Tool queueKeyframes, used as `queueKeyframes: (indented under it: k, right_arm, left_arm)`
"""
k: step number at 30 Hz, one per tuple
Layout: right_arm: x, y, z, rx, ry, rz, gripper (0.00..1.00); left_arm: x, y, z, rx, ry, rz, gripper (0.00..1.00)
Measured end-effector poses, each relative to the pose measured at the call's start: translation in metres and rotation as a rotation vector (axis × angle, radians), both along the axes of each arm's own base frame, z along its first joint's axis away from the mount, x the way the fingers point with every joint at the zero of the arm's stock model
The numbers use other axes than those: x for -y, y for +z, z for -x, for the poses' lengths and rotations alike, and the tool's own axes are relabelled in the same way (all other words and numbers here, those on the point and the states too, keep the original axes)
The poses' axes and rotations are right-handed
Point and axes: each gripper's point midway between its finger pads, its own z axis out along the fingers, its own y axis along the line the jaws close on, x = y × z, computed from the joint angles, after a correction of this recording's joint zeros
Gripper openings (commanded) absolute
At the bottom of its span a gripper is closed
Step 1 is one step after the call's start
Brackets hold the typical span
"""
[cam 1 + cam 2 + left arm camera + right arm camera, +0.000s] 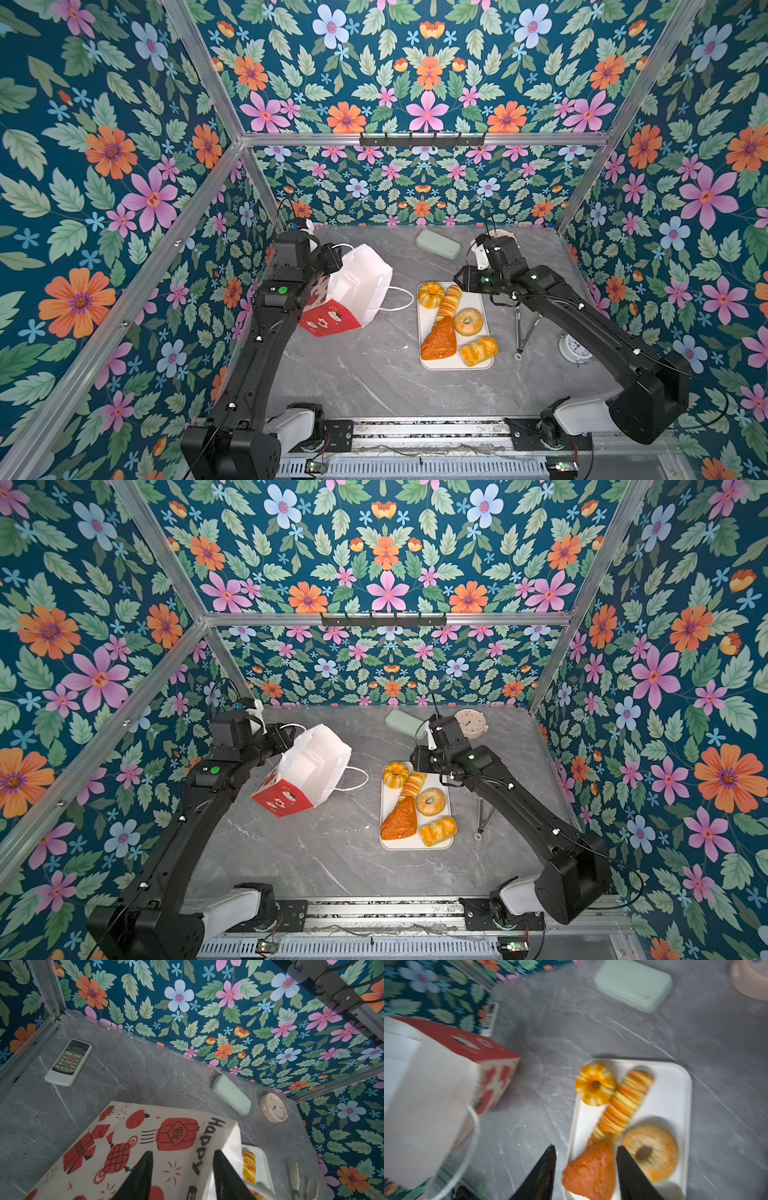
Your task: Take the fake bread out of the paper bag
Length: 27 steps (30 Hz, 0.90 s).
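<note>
Judging the fake bread (439, 340), out of the tipped paper bag (361, 282) and lying on the white tray (424, 322), as light, firm and smooth, best pinched across each middle, with right gripper (586, 1146) fingers spread empty above and left gripper (182, 1152) fingers parted against the bag, hold unclear.

The grey bench (374, 374) is carrying a white tray (670, 1095) just ahead of the right hand (586, 1147), a green case (438, 244) lying beyond, and tongs (525, 328) alongside.

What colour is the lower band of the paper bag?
Red with small white drawings; see the paper bag in a top view.
</note>
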Motion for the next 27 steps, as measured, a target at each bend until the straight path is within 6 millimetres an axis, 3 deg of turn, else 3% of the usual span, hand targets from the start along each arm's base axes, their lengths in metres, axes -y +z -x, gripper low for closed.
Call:
queueKeyframes:
  k: [4,7,12,19,23,27]
  right_arm:
    - [-0.047,0.023,-0.013,0.016,0.079,-0.144,0.48]
    - [-0.071,0.023,-0.007,-0.038,0.133,-0.21,0.48]
    - [-0.074,0.017,0.02,-0.149,0.173,-0.284,0.49]
    - [-0.083,0.016,0.072,-0.316,0.293,-0.366,0.5]
    - [-0.088,0.011,0.086,-0.379,0.323,-0.376,0.5]
    - [-0.099,0.002,0.083,-0.415,0.338,-0.384,0.5]
  left_arm:
    - [0.0,-0.002,0.001,-0.004,0.0,0.0,0.5]
    - [0.002,-0.001,0.0,0.0,-0.009,0.005,0.5]
    - [0.006,0.003,-0.006,0.013,-0.026,0.018,0.5]
    - [0.01,0.011,-0.015,0.035,-0.034,0.049,0.5]
    - [0.013,0.012,-0.019,0.04,-0.042,0.064,0.51]
    - [0.016,0.014,-0.02,0.044,-0.049,0.082,0.51]
